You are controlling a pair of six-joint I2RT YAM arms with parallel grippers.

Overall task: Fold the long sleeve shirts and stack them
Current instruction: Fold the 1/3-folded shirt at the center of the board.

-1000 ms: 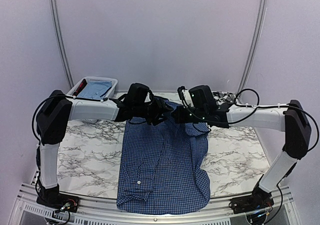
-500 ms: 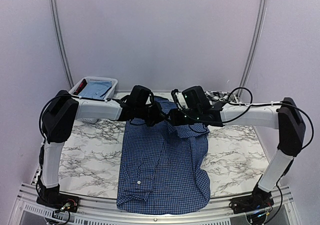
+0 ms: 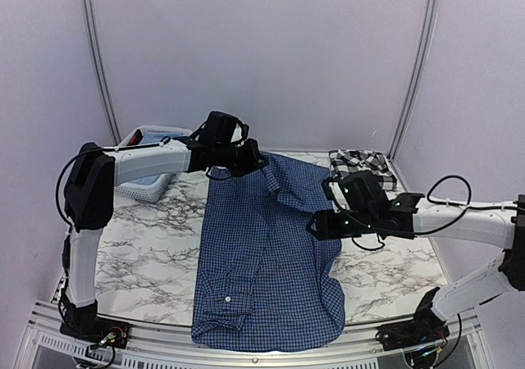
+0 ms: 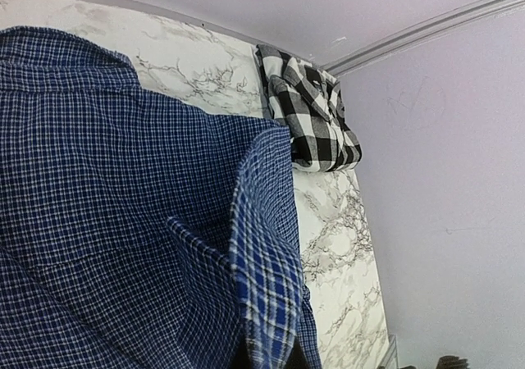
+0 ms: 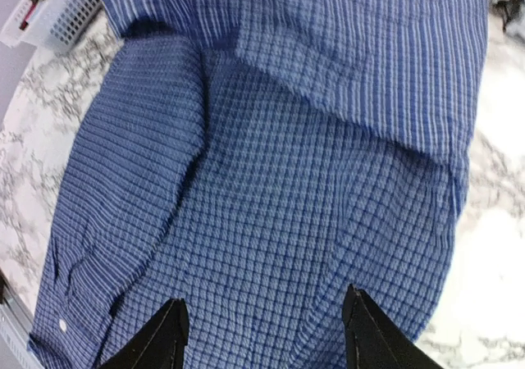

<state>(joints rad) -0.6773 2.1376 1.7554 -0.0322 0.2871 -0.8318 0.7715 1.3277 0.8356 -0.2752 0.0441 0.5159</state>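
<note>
Pinching far edge of one dark blue shirt [image 3: 262, 262] in my left gripper [image 3: 257, 162], right gripper [image 5: 267, 332] wide over it, one plaid shirt [image 3: 361, 161] beyond, one basket [image 3: 138, 190] to its left

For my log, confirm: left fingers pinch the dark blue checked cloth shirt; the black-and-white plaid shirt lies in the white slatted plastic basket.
Wrong on the black-and-white plaid shirt: the top external view shows it on the marble table, far right corner, not in the white slatted basket. The left fingers do pinch the dark blue checked shirt.
</note>
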